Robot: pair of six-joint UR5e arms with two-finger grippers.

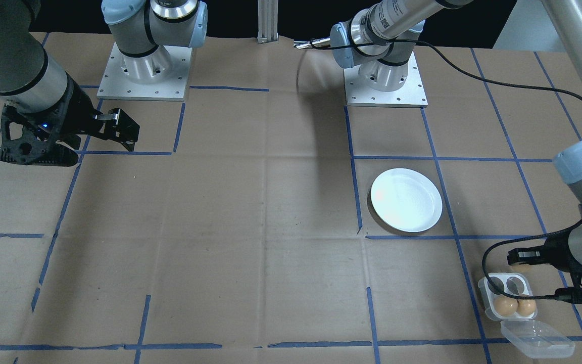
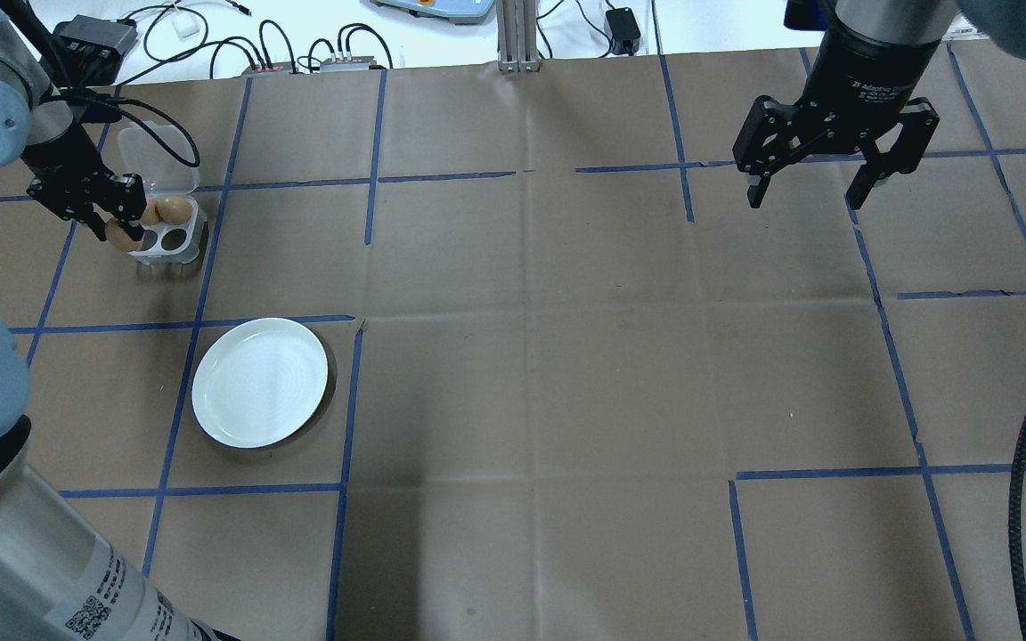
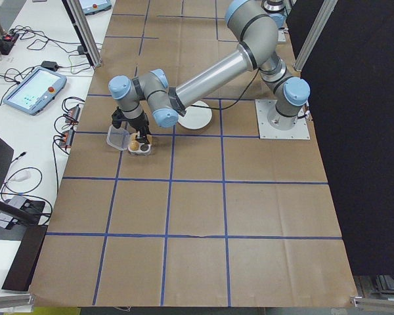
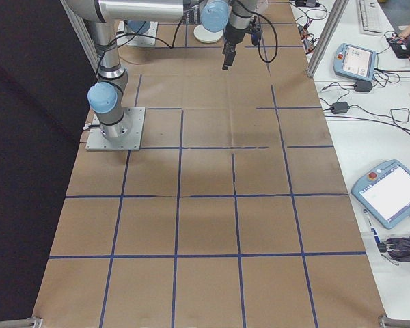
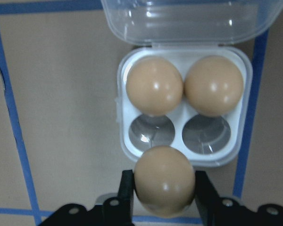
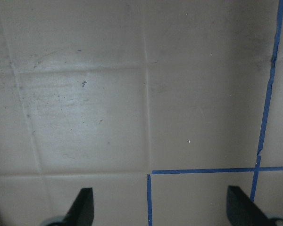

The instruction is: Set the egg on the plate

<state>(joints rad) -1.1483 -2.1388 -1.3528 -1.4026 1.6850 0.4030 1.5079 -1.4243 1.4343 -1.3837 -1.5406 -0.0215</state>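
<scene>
My left gripper (image 5: 164, 200) is shut on a brown egg (image 5: 164, 176), held just above the near edge of a clear four-hole egg tray (image 5: 125, 117). Two more eggs (image 5: 154, 92) (image 5: 213, 92) sit in the tray's far holes, and the two near holes are empty. In the overhead view the left gripper (image 2: 121, 231) is at the tray (image 2: 182, 251), far left. The round white plate (image 2: 259, 383) lies empty on the table nearer the robot, apart from the tray. My right gripper (image 2: 807, 200) hangs open over bare table at the far right, holding nothing.
The tray's clear lid (image 2: 150, 156) lies folded open behind it. Brown paper with a blue tape grid (image 2: 513, 356) covers the table. Cables and boxes (image 2: 299, 53) lie beyond the far edge. The arm bases (image 1: 143, 71) stand at the robot's side.
</scene>
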